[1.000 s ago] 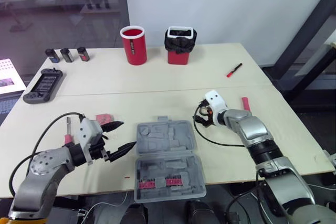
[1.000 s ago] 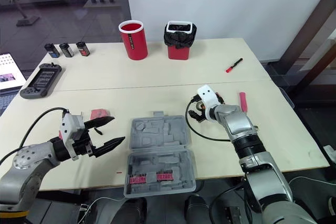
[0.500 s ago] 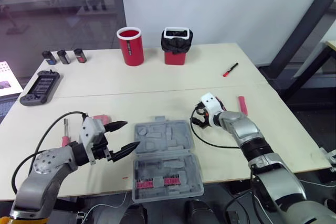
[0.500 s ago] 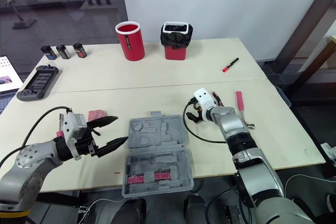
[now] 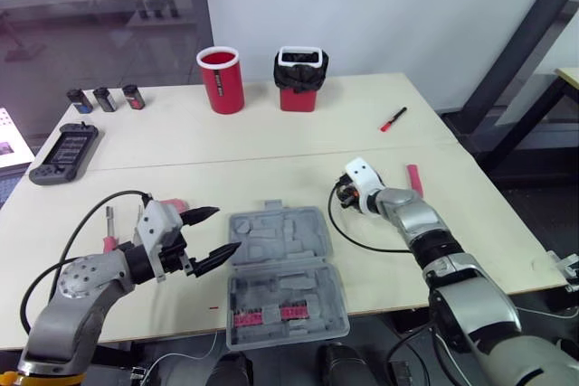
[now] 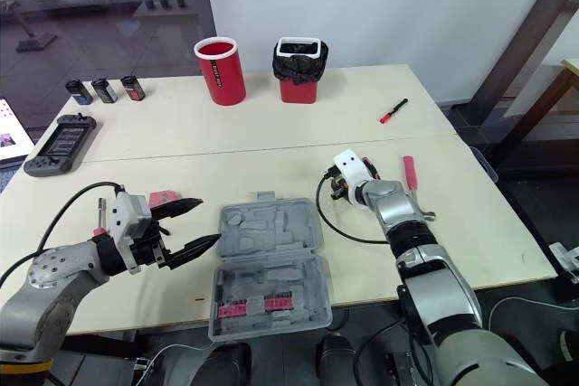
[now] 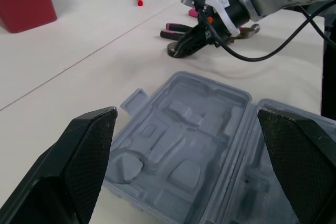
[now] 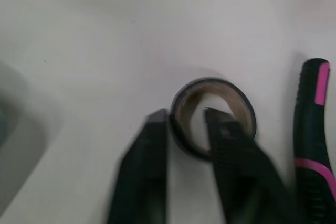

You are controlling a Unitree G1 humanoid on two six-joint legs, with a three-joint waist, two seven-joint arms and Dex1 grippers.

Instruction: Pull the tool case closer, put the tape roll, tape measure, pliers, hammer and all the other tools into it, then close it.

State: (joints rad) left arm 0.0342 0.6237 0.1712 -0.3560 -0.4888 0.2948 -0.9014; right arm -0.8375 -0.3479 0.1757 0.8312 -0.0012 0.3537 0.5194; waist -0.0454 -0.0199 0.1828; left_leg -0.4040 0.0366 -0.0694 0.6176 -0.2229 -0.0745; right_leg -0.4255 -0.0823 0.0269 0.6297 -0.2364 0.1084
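Right wrist view: the right gripper (image 8: 185, 116) is being held slightly released over the tape roll (image 8: 241, 103), with one finger being set inside the ring's hole and the other outside its wall, not yet clenched. The roll is being carried flat by the bench (image 8: 79, 35), just beside a black-and-pink handle (image 8: 311, 129) and to the right of the open tool case (image 5: 285, 268). The left gripper (image 5: 223, 230) is being held wide open beside the case's left edge. The roll is being judged light, stiff and smooth-sided. Its wall is probably best pinched firmly, so that slipping is being guarded against.
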